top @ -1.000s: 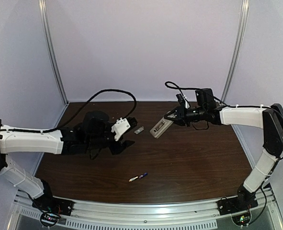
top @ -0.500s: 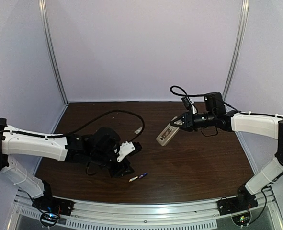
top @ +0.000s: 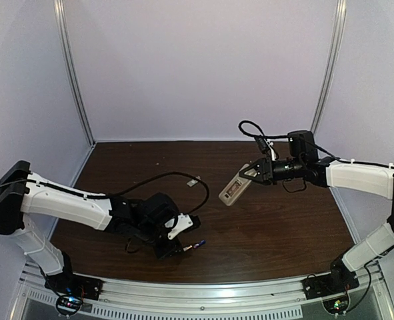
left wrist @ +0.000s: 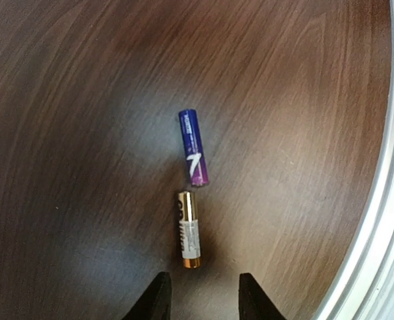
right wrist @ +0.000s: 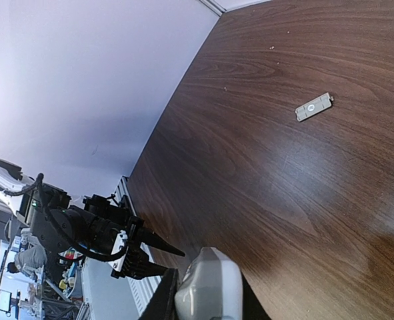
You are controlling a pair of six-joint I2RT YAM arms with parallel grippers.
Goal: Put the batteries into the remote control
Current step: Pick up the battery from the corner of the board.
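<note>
Two batteries lie end to end on the dark wood table near its front edge: a blue-purple one and a whitish one with gold ends; they also show in the top view. My left gripper is open and empty, its fingertips just short of the whitish battery. My right gripper is shut on the white remote control, holding it tilted above the table at mid right; its end shows between the fingers in the right wrist view.
A small grey battery cover lies on the table toward the back, also in the top view. The metal front rail runs close beside the batteries. A black cable loops over the table from the left arm.
My left gripper has moved from the back left toward the front and down to the batteries. My right gripper has shifted slightly right and nearer with the remote.
</note>
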